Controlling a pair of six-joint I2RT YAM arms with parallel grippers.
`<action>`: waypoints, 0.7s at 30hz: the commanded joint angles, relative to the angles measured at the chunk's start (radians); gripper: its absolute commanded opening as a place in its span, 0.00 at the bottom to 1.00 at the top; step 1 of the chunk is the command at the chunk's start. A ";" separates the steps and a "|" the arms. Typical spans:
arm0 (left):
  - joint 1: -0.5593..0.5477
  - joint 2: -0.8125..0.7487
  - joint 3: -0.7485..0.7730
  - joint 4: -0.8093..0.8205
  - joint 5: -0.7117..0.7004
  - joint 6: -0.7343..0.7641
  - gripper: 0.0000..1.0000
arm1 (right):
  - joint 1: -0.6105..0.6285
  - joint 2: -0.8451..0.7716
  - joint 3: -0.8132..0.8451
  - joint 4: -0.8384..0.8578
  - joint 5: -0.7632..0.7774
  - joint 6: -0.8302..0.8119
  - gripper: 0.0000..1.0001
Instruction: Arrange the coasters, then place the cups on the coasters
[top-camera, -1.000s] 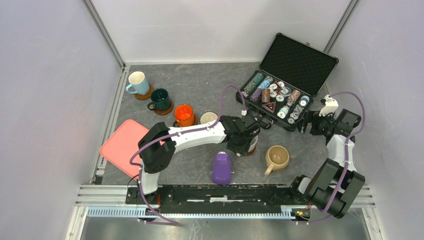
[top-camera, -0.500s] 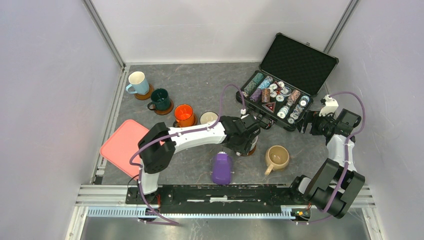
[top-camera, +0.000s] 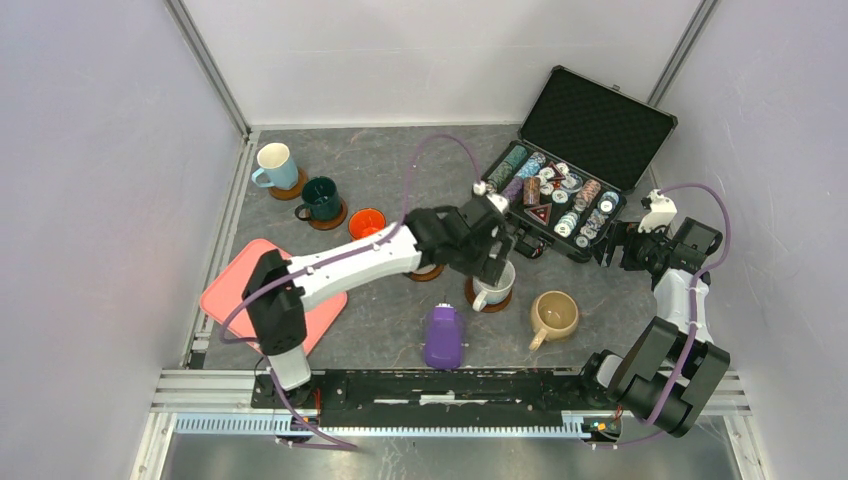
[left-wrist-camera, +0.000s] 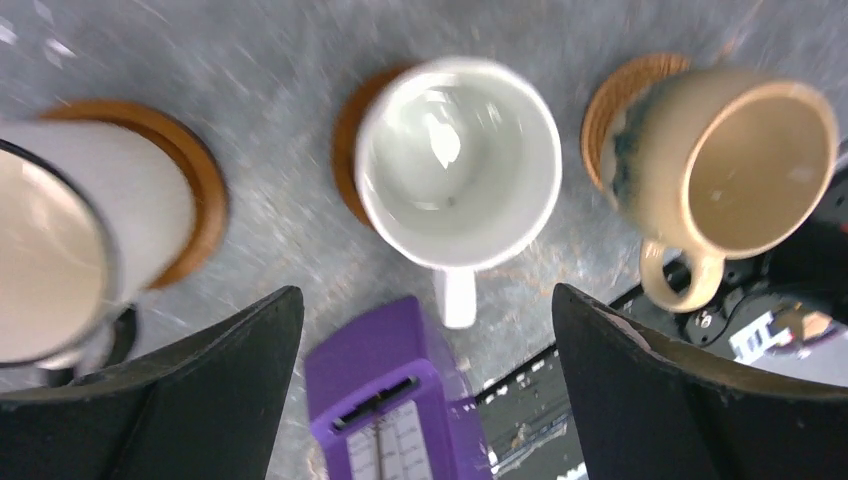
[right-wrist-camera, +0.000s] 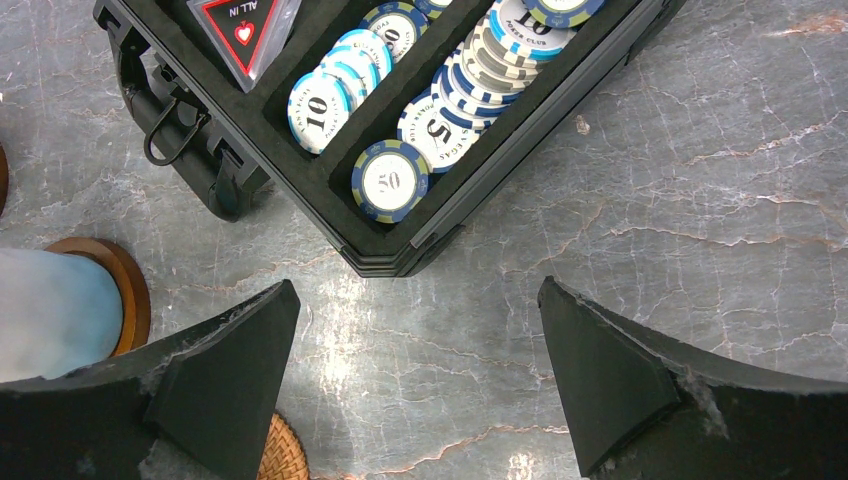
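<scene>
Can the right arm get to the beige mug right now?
Probably yes. The right gripper is open beside the chip case, the beige mug stands nearby with bare table between, and the left arm is over the white mug.

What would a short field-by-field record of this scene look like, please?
left fingers: open, empty, above the white mug
white mug: upright on a dark coaster
cream mug: on a second dark coaster
beige mug: against the patterned coaster; whether on it is unclear
right fingers: open, empty, by the chip case corner
purple device: just nearer than the white mug
far left: light blue mug and dark green mug, both upright
</scene>
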 joint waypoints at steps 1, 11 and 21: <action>0.157 -0.076 0.104 0.011 0.097 0.121 1.00 | -0.004 -0.026 0.003 0.024 -0.012 -0.013 0.98; 0.551 -0.187 0.202 -0.098 0.311 0.276 1.00 | -0.004 -0.028 0.003 0.022 -0.040 -0.011 0.98; 0.982 -0.320 0.072 -0.198 0.517 0.419 1.00 | 0.083 -0.036 0.032 0.023 -0.037 -0.008 0.98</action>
